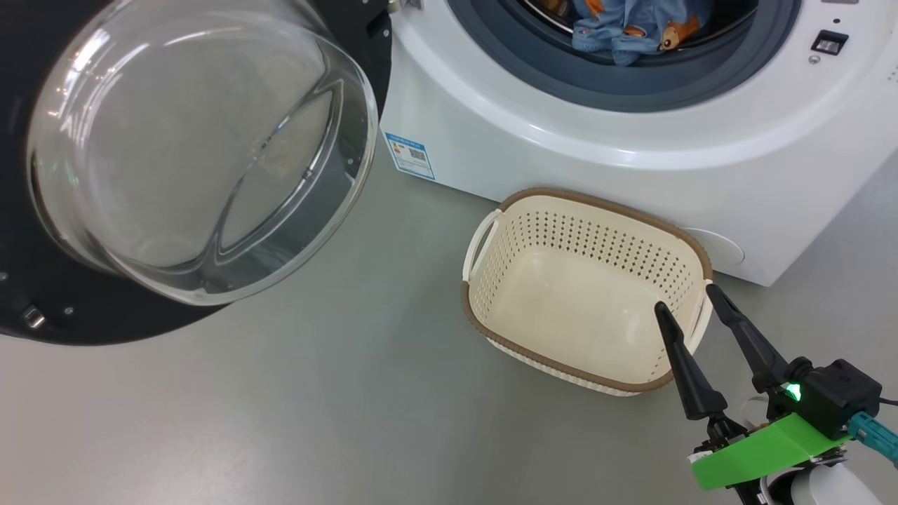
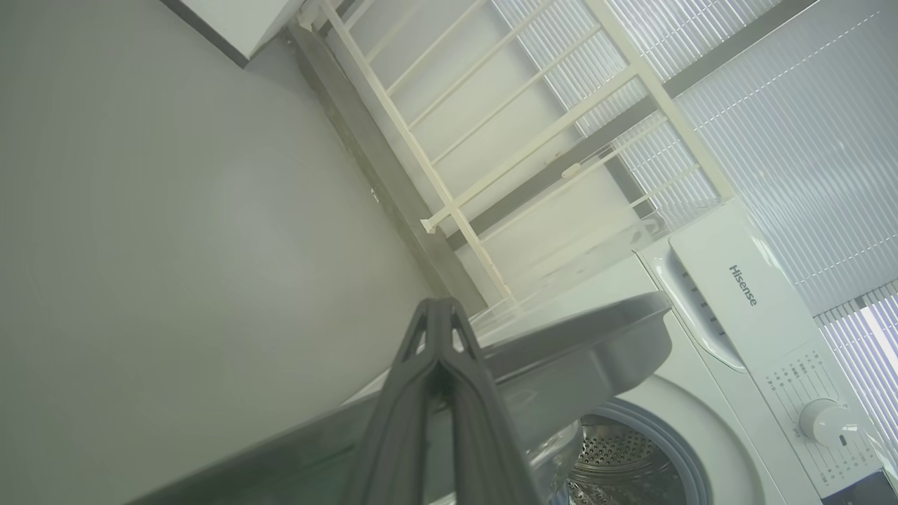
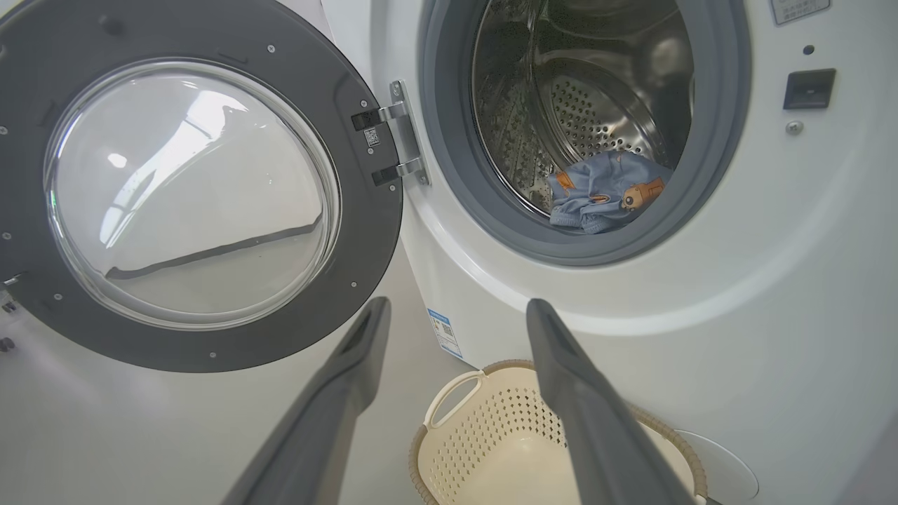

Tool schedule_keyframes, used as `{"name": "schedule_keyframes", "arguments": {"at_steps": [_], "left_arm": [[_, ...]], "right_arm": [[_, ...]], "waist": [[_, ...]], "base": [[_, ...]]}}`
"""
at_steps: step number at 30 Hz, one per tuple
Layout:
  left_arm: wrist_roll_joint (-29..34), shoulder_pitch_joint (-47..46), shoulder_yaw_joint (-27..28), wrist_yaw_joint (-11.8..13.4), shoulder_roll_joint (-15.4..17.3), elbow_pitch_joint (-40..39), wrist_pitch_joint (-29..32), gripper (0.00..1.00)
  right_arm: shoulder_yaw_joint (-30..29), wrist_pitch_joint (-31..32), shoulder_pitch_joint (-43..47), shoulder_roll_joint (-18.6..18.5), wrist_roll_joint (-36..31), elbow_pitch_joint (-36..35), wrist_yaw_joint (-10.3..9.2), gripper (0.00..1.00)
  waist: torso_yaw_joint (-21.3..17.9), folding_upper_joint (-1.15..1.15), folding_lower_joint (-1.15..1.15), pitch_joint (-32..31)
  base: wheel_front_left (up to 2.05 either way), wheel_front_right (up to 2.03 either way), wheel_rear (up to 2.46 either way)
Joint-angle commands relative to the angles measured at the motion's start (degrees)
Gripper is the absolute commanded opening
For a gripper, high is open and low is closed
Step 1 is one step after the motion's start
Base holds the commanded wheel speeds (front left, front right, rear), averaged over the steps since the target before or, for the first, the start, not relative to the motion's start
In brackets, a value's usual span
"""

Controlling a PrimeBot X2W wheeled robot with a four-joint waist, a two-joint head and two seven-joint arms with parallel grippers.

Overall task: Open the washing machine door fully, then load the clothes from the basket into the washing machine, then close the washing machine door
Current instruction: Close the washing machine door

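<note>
You are facing the washing machine [image 1: 561,140], its washing machine door [image 1: 70,330] hanging wide open on the left, with the basket [image 1: 603,203] sitting just before it. The clothes [image 1: 617,35] are lying in the drum [image 3: 596,105]. Your right gripper [image 1: 685,296] is hovering at the basket's rim, fingers spread and gripping nothing, and your left gripper [image 2: 438,305] is pressing its fingers together on nothing.

laundry room: washing machine [image 1: 505,140], basket [image 1: 596,242]

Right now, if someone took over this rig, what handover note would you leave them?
Left end effector: shut, empty.
Right end effector: open, empty, above the basket.
Washing machine door: swung wide open.
Clothes: in the drum, near its front.
Basket: empty, on the floor before the washing machine.
Done: door opened, clothes loaded.
Left: close the door.
</note>
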Motion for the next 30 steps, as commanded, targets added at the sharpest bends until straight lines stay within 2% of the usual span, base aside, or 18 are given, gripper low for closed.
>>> {"name": "schedule_keyframes", "arguments": {"at_steps": [1,14,30], "left_arm": [[-0.7,-2.3,0.8,-0.3,5.2,0.2,1.8,0.00],[-1.5,-3.2,-2.9,-0.3,5.4,3.5,10.6,0.00],[-4.5,1.7,-5.9,-0.3,5.1,-4.5,22.4,0.00]], "right_arm": [[1.0,-0.3,-1.6,-0.6,-0.2,-1.6,0.25,1.00],[0.3,-0.3,-2.5,-0.9,-0.4,-1.9,0.25,1.00],[0.0,-0.3,-2.2,-0.4,-0.2,-1.3,0.25,1.00]], "waist": [[-0.3,0.00,0.00,0.5],[-0.4,0.00,0.00,2.6],[-0.2,0.00,0.00,0.3]], "base": [[0.00,0.00,0.00],[0.00,0.00,0.00],[0.00,0.00,0.00]]}}
